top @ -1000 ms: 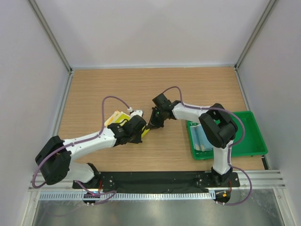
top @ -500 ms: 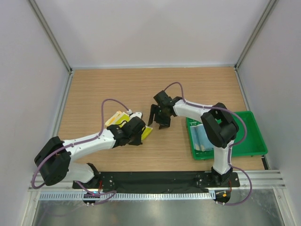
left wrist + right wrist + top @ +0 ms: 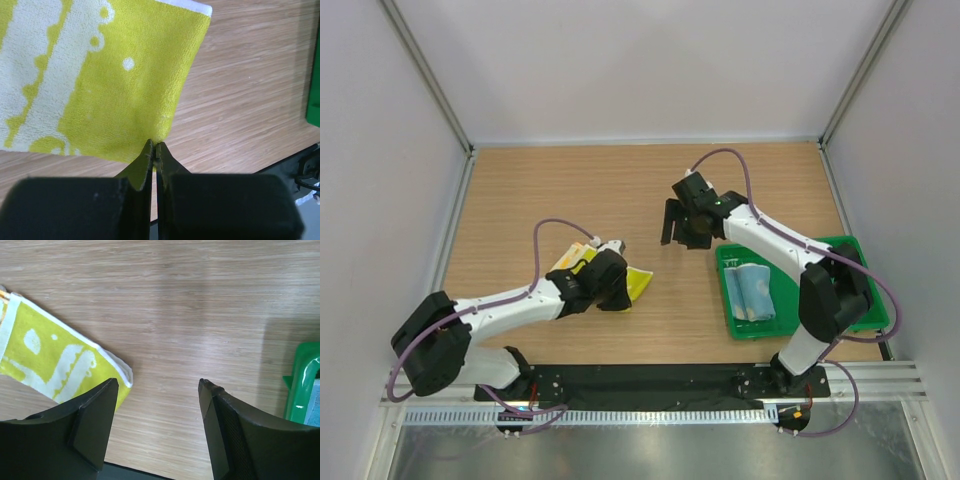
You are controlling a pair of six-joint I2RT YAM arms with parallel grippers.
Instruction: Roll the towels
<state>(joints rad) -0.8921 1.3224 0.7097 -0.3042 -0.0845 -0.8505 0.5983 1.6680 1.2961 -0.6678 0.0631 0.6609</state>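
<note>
Pinching a near corner of the yellow towel [image 3: 115, 85], the left gripper [image 3: 155, 148] had its jaws pressed almost together, with only a thin fold of cloth between them. The towel lay spread on the table [image 3: 570, 180] left of centre, partly hidden under that arm in the top view, with its lime-green and pale pattern facing up. The right gripper [image 3: 157, 385] hung above bare wood between the towel and the tray [image 3: 825, 300], its jaws spread wide and holding nothing. The blue towel [image 3: 750, 292] lay in the left part of the tray and looked already rolled into a narrow bundle, so the yellow one seemed to be the work remaining.

The step in hand appeared to be starting the roll from the pinched edge. To do it well, the left gripper would need to lift that edge only a little and turn it over onto the cloth. The first turn should be tight and square to the long sides, since a slanted start would likely give a cone instead of a roll. Because the grip sat at a corner and not at the middle of the edge, the far end of that edge could lag and wrinkle. The free right gripper could help by pressing the opposite end down so the cloth would not slide on the smooth wood, or by taking the other corner so both ends turned together.
</note>
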